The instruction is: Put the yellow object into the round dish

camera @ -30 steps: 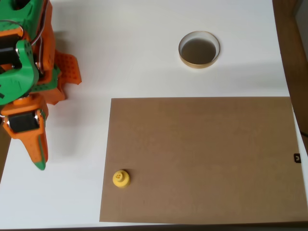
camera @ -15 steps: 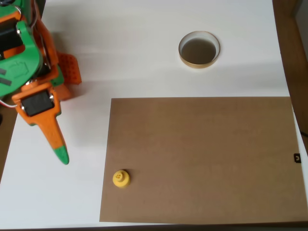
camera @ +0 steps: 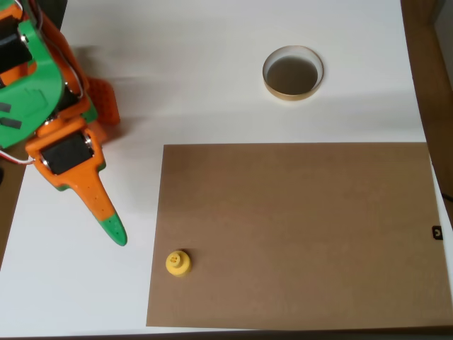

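Overhead view: orange-and-green end effector (camera: pixel 112 228) over the white surface (camera: pixel 212 85) at left, green tip pointing toward the near right, holding nothing; opening not discernible from above. Yellow object (camera: pixel 178 263) upright on the near-left corner of the brown mat (camera: pixel 297 234), near the tip but apart from it. Dish (camera: pixel 293 73) on the far side, beyond the mat, well apart from both.
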`<act>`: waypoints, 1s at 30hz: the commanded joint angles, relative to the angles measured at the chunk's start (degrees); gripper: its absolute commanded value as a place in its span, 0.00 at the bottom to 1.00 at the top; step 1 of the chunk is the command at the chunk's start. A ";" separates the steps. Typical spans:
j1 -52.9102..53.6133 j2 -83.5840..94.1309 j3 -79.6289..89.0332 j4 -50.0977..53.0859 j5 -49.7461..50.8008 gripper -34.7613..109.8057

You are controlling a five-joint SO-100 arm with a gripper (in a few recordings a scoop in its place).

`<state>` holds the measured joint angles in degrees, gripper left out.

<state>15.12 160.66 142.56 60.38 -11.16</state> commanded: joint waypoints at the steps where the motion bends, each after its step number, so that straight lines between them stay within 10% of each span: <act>1: -0.62 -4.22 -6.86 0.53 -0.44 0.49; 30: -6.59 -63.37 -40.61 14.68 3.69 0.47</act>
<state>8.35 98.00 106.17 73.83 -7.21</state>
